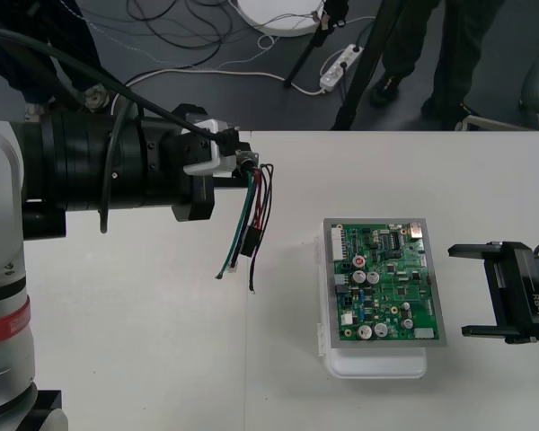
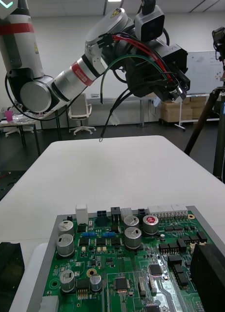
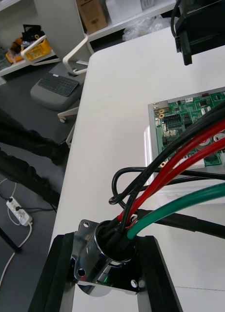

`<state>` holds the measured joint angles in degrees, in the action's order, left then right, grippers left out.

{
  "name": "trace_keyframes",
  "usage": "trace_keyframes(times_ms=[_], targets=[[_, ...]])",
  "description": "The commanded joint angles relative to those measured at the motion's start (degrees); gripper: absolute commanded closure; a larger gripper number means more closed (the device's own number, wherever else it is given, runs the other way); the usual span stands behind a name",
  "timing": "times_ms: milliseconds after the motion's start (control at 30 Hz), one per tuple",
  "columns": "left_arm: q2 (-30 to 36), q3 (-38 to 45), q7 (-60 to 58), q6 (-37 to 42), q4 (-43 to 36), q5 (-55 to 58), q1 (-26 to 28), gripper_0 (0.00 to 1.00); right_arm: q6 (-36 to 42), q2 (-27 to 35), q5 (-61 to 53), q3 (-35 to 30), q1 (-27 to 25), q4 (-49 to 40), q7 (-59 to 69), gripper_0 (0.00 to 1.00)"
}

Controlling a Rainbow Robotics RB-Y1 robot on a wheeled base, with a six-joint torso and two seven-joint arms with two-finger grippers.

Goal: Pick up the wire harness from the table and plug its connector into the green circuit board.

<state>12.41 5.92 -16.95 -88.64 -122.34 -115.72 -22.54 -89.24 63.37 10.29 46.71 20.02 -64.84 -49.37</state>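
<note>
The wire harness (image 1: 254,211) is clamped by its rigid metal socket (image 3: 105,251) in the left gripper (image 1: 236,162), its light wires (image 1: 259,193) and black plug (image 1: 250,241) arching out sideways, so a hold nearer the plug is judged needed; the right gripper (image 1: 472,292) is held open beside the green circuit board (image 1: 386,283).

Bright, even light; table (image 1: 144,341) pale; faint soft shadow beside white base (image 1: 377,364); glints on socket (image 3: 92,263) flange.

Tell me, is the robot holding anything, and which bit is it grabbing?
The left gripper holds the wire harness by its round metal socket. The open right gripper holds nothing.
</note>
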Motion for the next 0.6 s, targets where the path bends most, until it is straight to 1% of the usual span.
trace_keyframes(times_ms=[33,267,500,600], targets=[[-1.3,-3.2,-10.2,1.5,-2.0,-2.2,-2.4,1.0,-0.1,-0.4,-0.7,-0.2,1.4,-1.1,2.5,0.0],[-1.2,-6.5,-14.6,5.7,-2.0,-6.6,-2.4,1.0,0.6,-0.4,-0.7,-0.2,1.4,-1.2,3.1,0.0],[-0.6,-11.2,-16.3,11.1,-1.9,-13.8,-2.6,1.0,0.6,-0.4,-0.7,-0.4,1.4,-1.3,3.8,0.0],[-0.3,-13.3,-19.0,12.9,-1.9,-17.2,-2.9,1.0,0.6,-0.4,-0.7,-0.5,1.4,-1.3,4.0,0.0]])
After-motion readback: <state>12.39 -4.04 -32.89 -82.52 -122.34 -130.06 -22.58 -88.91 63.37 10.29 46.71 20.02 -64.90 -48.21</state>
